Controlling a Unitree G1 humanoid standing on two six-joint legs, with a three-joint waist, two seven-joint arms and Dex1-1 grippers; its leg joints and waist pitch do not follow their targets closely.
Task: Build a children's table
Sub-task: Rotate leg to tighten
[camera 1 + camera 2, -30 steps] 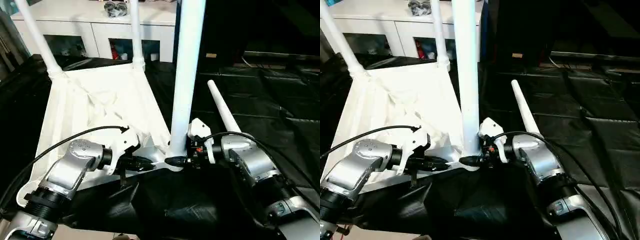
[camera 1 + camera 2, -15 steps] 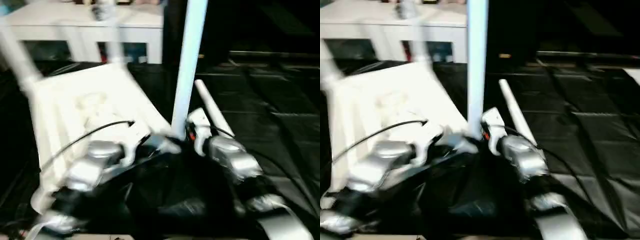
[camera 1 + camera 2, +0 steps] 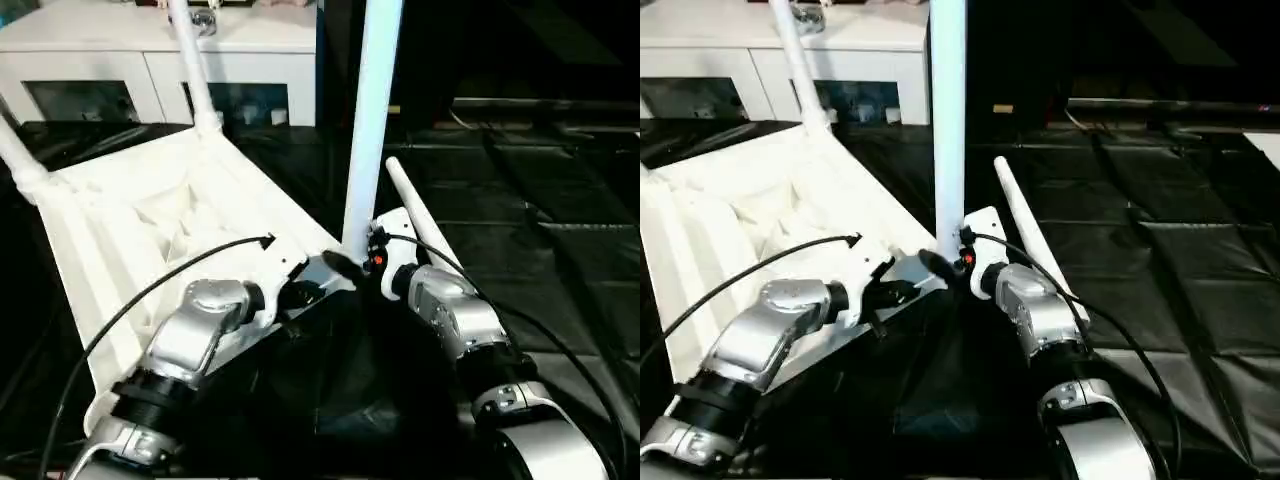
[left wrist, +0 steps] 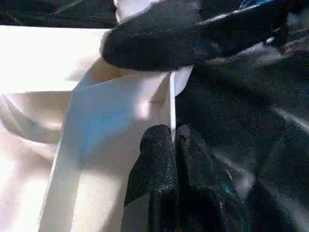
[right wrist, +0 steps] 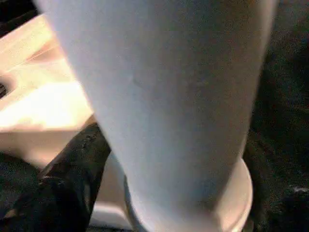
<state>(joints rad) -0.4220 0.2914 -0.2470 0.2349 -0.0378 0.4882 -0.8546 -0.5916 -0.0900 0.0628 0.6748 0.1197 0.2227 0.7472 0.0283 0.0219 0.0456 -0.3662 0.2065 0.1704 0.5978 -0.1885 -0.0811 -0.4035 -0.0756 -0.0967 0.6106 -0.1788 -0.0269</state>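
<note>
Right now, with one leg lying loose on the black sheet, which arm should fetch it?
Right. The loose leg lies on the robot's right, just beyond the right gripper. The left gripper is pinched shut on the tabletop rim, steadying it.

The white tabletop lies underside up at the left, three legs standing from its corners; a fourth leg lies loose at centre-right.

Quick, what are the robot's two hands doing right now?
Left gripper: shut, pinching the tabletop edge.
Right gripper: at the base of the upright leg; about half open.
</note>
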